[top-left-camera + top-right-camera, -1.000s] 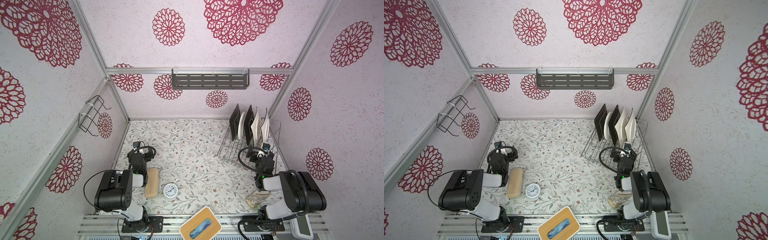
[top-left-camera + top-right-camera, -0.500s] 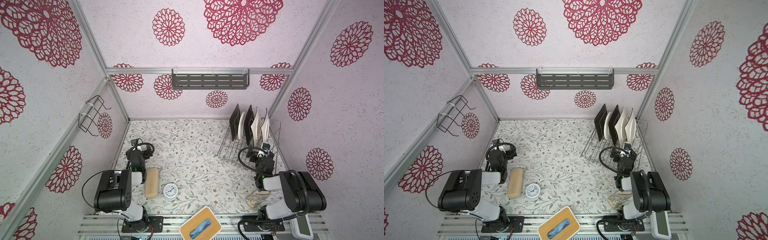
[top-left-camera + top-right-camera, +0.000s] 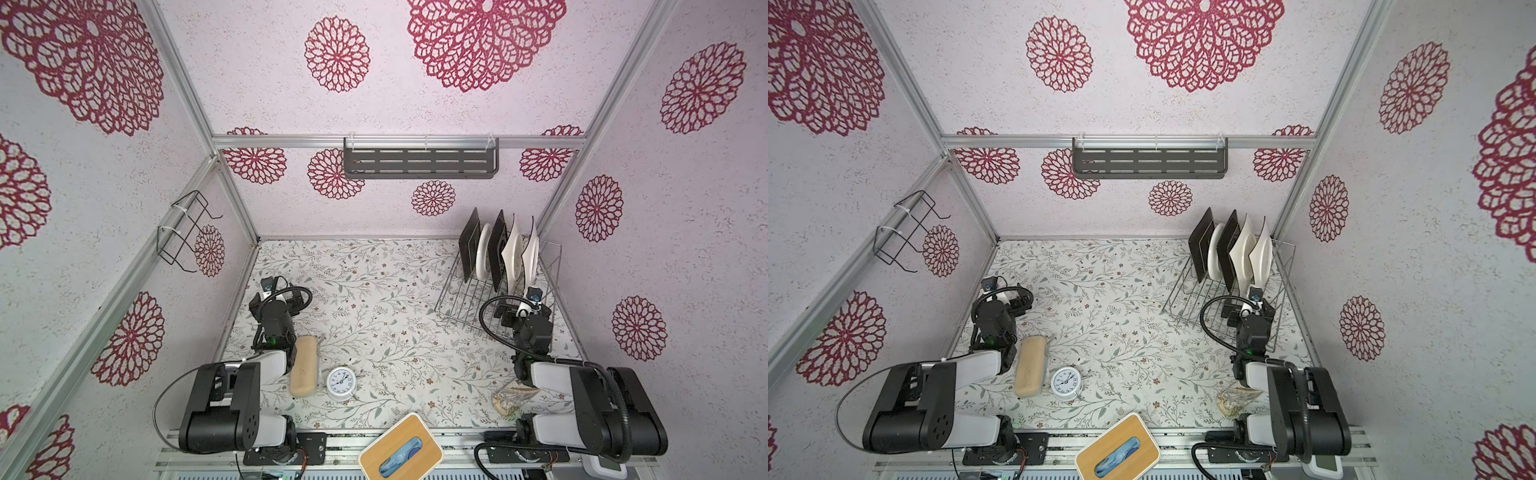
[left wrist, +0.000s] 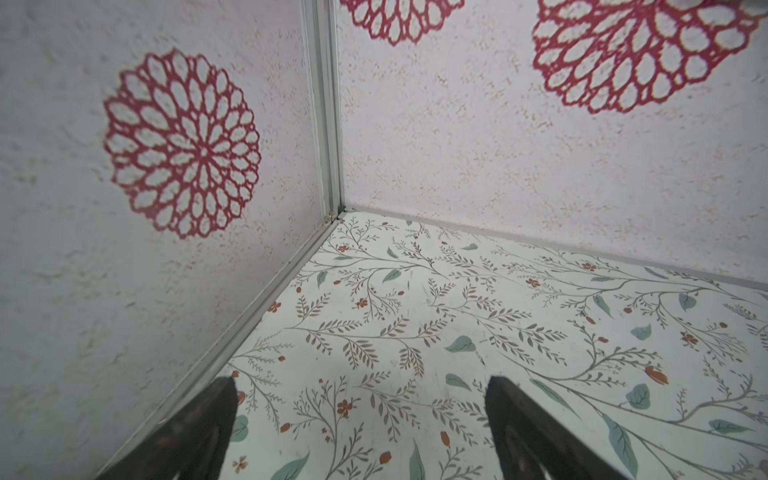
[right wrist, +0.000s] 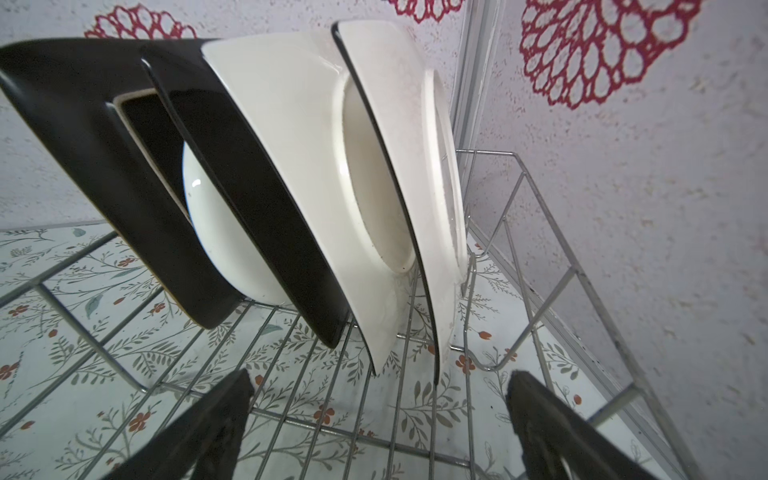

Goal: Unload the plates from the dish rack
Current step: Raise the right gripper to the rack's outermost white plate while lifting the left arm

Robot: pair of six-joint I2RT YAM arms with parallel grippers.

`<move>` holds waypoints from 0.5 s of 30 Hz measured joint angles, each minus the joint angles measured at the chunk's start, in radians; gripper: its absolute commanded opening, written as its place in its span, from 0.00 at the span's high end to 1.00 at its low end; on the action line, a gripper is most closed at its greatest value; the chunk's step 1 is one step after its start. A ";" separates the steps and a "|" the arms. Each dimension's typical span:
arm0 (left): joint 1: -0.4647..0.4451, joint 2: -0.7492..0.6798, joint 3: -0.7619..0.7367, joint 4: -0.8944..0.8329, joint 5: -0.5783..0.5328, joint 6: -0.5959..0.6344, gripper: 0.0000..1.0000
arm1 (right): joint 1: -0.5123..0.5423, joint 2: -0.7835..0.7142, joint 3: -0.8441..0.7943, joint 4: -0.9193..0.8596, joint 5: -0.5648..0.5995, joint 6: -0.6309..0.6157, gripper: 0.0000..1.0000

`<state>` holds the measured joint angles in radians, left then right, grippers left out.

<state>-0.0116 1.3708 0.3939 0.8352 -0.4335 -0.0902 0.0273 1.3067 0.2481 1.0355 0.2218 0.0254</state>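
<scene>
Largely hidden between dark plates point(image 5: 75, 124), the round white plate point(image 5: 220, 249) peeks out; left gripper point(image 4: 361, 381) and right gripper point(image 5: 381, 375) gape empty.

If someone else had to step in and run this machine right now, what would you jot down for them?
Left gripper: open, empty, over the table by the left wall.
Right gripper: open, empty, over the front of the dish rack, facing the plates.
Done: nothing; all five plates stand on edge in the rack.
Left: unload all five.
</scene>
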 measured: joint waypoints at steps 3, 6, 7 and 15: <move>-0.050 -0.059 0.023 -0.075 -0.067 0.005 0.03 | 0.002 -0.071 0.008 -0.092 0.000 0.000 0.01; -0.079 -0.114 0.071 -0.199 -0.102 -0.032 0.03 | 0.004 -0.138 0.041 -0.206 0.000 0.001 0.01; -0.087 -0.138 0.092 -0.251 -0.106 -0.054 0.03 | 0.006 -0.164 0.055 -0.243 0.000 0.001 0.01; -0.140 -0.282 0.164 -0.551 -0.064 -0.250 0.03 | 0.059 -0.322 0.189 -0.528 0.024 0.027 0.01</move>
<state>-0.1520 1.0885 0.5583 0.2844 -0.4980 -0.3405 0.0860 0.9844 0.4370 0.5076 0.2462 0.0528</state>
